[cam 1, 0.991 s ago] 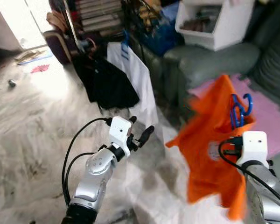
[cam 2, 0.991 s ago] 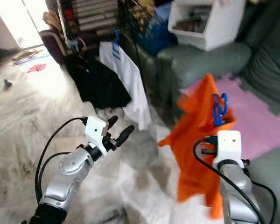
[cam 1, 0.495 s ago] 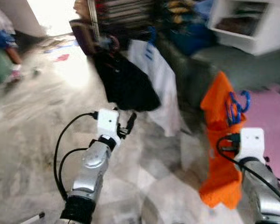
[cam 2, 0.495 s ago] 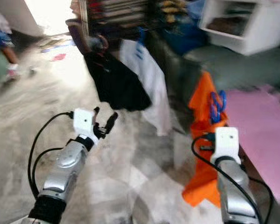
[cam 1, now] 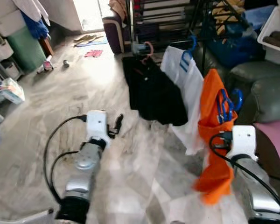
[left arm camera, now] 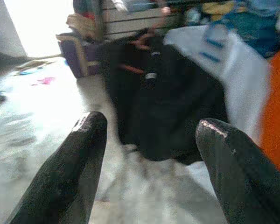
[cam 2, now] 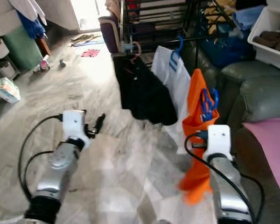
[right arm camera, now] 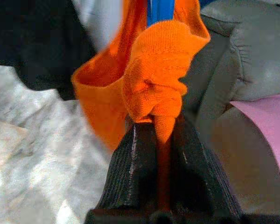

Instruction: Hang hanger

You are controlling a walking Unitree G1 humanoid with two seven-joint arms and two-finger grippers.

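Biggest thing ahead of you is the dark clothes rack at the far side, with a black garment and a white shirt already hanging off it on the marble floor, and a grey-green sofa off to the right.

Your load is the orange garment on its blue hanger, held up on the right, just near of the white shirt. My guess is it handles light but floppy: the knit cloth looks soft and will swing and drag, while the plastic hanger is the only stiff part, and its hook stands up clear of the cloth. So steer by the hanger and watch that the fabric doesn't slide off.

The right gripper has its fingers pinched nearly together on a bunched fold of orange fabric right below the hanger, so you're holding cloth; I can't tell whether the plastic is in there too.

The left gripper is out in front on the left with fingers spread wide, nothing in them, pointed toward the black garment.
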